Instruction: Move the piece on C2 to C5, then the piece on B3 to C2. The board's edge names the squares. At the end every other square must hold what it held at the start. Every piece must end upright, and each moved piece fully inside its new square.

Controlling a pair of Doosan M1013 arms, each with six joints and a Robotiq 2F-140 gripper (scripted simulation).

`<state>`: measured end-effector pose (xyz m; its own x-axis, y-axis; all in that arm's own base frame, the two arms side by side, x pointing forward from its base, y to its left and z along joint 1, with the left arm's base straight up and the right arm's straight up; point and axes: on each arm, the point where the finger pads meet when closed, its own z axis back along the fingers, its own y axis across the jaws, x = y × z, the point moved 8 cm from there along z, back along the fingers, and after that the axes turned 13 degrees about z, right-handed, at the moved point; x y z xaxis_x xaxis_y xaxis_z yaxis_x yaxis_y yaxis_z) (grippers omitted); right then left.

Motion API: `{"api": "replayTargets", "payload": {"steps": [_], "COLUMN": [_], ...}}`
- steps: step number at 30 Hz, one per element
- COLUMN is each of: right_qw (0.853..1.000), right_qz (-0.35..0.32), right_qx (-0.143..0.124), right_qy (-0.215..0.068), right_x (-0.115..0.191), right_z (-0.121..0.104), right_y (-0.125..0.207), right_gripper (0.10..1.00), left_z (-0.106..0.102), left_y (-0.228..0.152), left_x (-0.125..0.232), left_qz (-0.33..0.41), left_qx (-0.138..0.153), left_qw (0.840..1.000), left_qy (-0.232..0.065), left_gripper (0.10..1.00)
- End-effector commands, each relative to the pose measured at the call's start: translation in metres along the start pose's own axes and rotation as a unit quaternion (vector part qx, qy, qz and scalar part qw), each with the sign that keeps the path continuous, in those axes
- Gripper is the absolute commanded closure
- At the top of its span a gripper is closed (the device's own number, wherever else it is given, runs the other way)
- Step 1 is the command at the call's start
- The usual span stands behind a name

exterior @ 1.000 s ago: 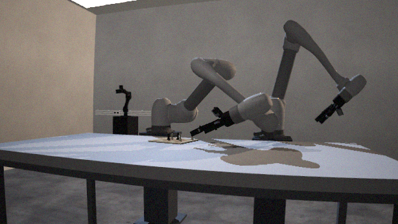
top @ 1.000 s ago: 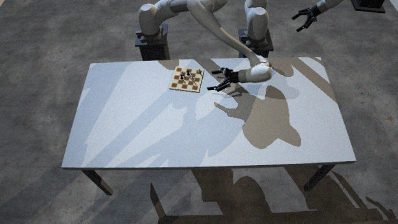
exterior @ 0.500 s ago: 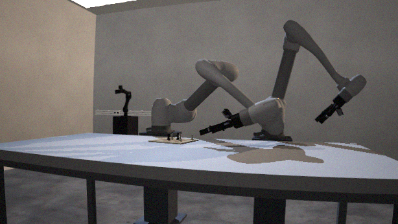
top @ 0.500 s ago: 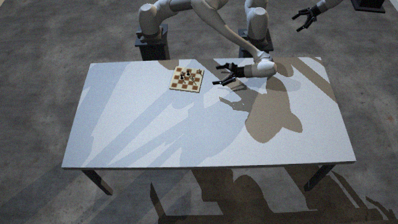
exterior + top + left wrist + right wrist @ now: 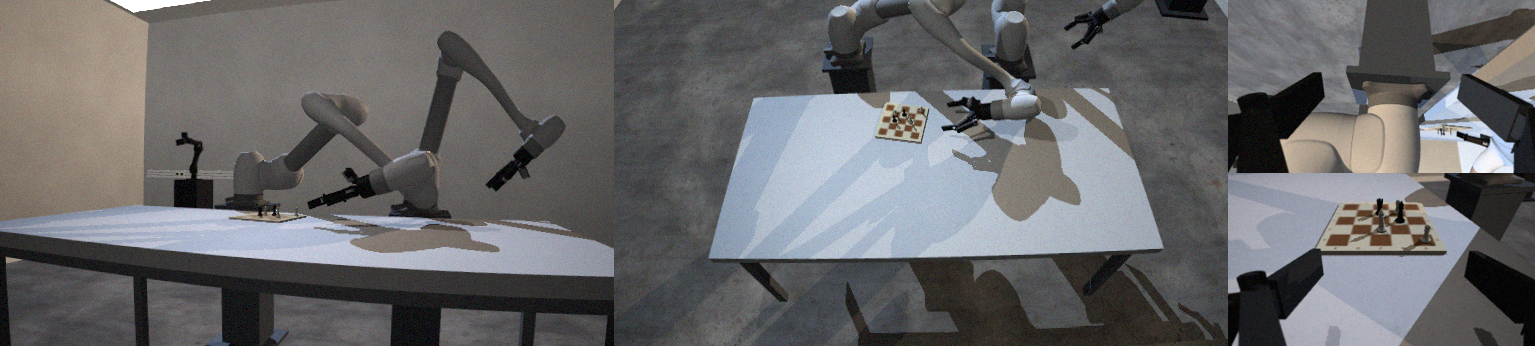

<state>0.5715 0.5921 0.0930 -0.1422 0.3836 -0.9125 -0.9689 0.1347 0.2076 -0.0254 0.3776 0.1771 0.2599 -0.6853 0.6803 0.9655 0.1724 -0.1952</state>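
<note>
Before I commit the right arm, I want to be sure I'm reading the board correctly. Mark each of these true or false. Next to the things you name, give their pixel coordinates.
1. The right gripper (image 5: 946, 117) (image 5: 309, 205) (image 5: 1469, 134) (image 5: 1394, 262) is open and empty. True.
2. The piece on C2 (image 5: 911, 120) (image 5: 278, 209) (image 5: 1381, 226) is black. False: it is white.
3. A black piece (image 5: 904, 113) (image 5: 274, 210) (image 5: 1400, 215) stands upright on B3. True.
4. The black rook (image 5: 895, 119) (image 5: 260, 210) (image 5: 1379, 207) lies on its side. False: it stands upright.
5. A white pawn (image 5: 921, 109) (image 5: 297, 211) (image 5: 1426, 235) stands on the brown corner square A1. True.
6. The left gripper (image 5: 1069, 38) (image 5: 490, 186) (image 5: 1391, 86) is nearer the board (image 5: 899, 138) (image 5: 241, 218) (image 5: 1459, 127) (image 5: 1359, 252) than the right one. False: the right gripper is nearer.

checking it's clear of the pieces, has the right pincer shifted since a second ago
Yes: in the top view, the right pincer is slightly farther from the chessboard.
</note>
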Motion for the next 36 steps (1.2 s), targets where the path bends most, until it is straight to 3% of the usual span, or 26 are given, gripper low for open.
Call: {"api": "replayTargets", "payload": {"steps": [1, 26, 36], "right_qw": [1.000, 1.000, 1.000], "right_qz": [0.000, 0.000, 0.000], "right_qx": [0.000, 0.000, 0.000], "right_qy": [-0.001, -0.001, -0.001], "right_x": [-0.001, -0.002, -0.047], "right_z": [0.001, 0.001, 0.019], "right_y": [0.000, 0.001, 0.010], "right_gripper": [0.098, 0.098, 0.098], "left_z": [0.000, 0.000, 0.000], "left_y": [0.000, 0.000, 0.000], "left_x": [0.000, 0.000, 0.000], "left_qz": [0.000, 0.000, 0.000], "left_qx": [0.000, 0.000, 0.000], "left_qw": [1.000, 1.000, 1.000], "left_qy": [0.000, 0.000, 0.000], "left_gripper": [0.098, 0.098, 0.098]}}
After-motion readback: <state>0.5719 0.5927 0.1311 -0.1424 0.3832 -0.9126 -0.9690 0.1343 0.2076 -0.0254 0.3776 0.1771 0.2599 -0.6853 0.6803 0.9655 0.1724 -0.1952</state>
